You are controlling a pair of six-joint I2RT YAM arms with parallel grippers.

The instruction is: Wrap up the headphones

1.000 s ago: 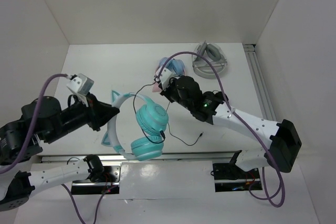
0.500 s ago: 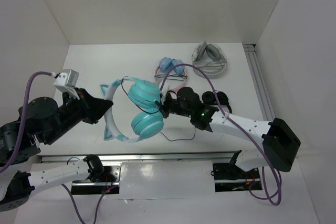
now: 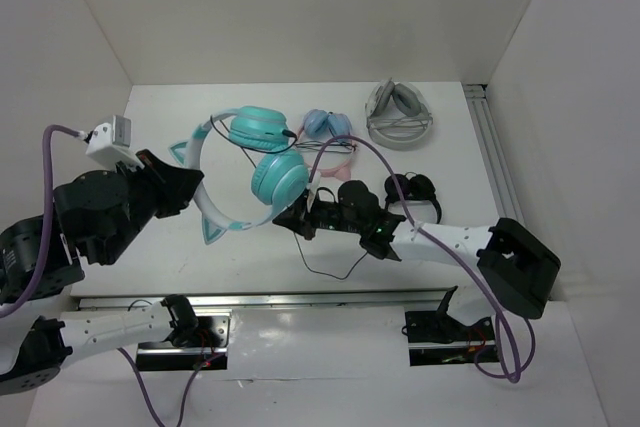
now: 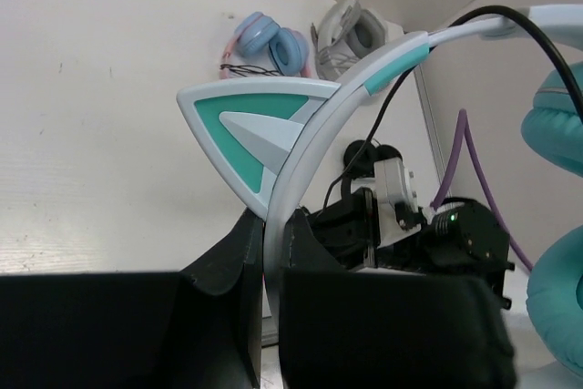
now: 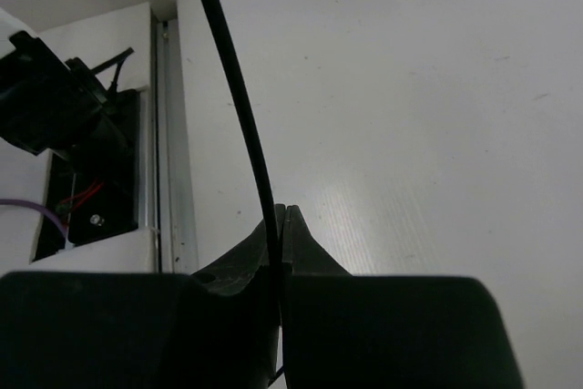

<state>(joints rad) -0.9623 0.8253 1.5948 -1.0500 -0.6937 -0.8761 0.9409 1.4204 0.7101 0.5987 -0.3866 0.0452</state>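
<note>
I clamped the left gripper (image 4: 271, 230) on the headband (image 4: 314, 138) to steady the headphones (image 3: 278, 177), the right gripper (image 5: 281, 220) pinching the cable (image 5: 244, 125) for winding.

Left arm (image 3: 100, 222): chunky black housings up top, a slim white lower link (image 3: 100, 327), a small white camera box (image 3: 108, 137) and a purple cable (image 3: 65, 130) plugged into it. Right arm (image 3: 450, 242): white links, black joints, a green light (image 3: 380, 230) glowing, and another purple lead. Both have black, wedge-shaped fingers (image 5: 314, 261).

Headphones (image 3: 277, 179) in left end effector (image 3: 198, 187)
</note>
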